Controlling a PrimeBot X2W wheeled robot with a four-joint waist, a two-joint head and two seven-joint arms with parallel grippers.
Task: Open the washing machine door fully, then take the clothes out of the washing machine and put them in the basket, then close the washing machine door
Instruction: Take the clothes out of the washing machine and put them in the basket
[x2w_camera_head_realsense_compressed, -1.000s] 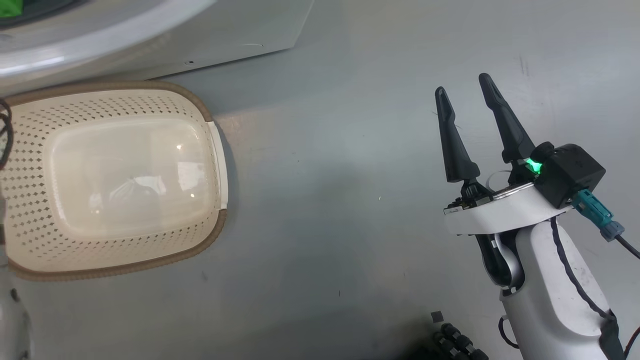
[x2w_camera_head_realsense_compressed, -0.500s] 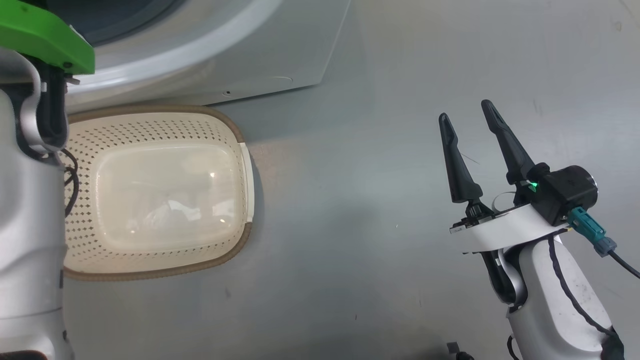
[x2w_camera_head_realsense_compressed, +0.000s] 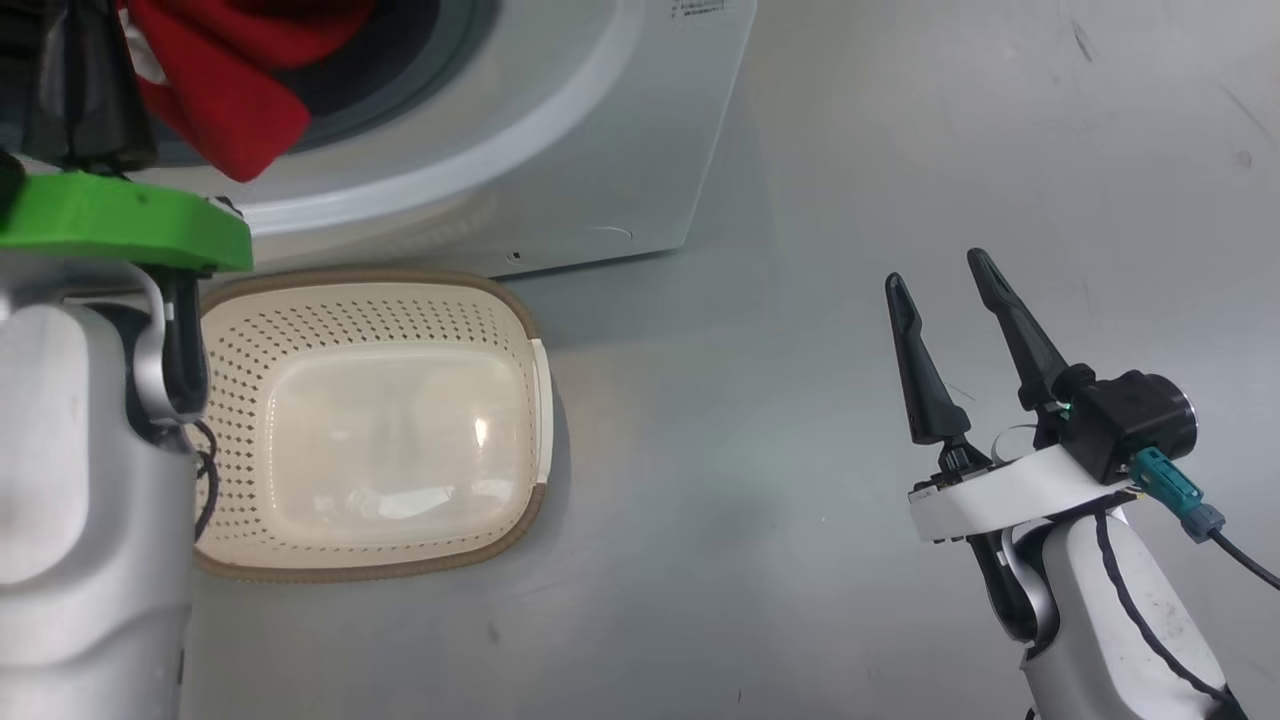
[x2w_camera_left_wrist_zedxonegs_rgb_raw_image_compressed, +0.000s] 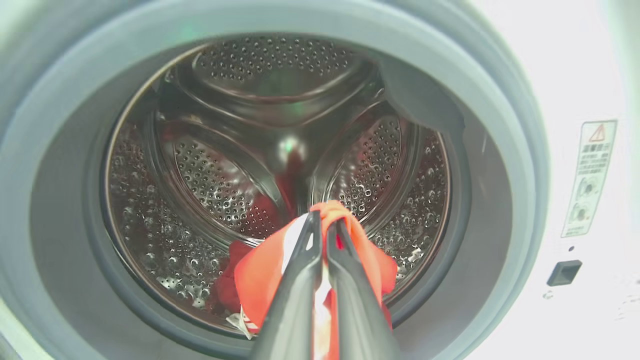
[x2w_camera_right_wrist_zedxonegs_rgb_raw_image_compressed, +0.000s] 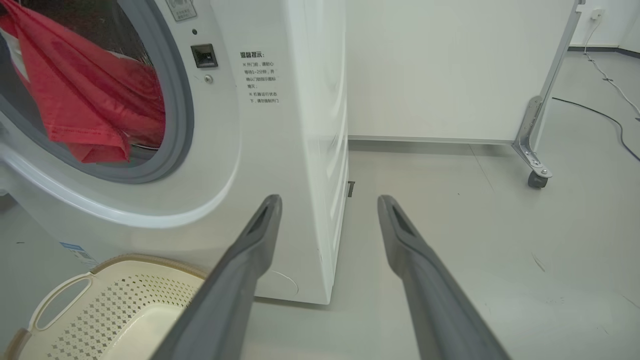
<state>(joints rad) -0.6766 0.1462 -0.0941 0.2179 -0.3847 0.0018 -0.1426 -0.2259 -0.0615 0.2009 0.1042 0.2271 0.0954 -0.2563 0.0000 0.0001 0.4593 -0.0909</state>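
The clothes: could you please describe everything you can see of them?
The clothes are bright red fabric with white trim, crumpled and hanging in folds at the mouth of the washing machine, lower corner over the grey rubber ring. The left gripper is shut on one fold; none lie in the basket.

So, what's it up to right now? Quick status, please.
Left gripper shut on red garment at the drum mouth. Right gripper open, idle over floor. Basket at the washing machine foot, nothing in it. Path looks open.
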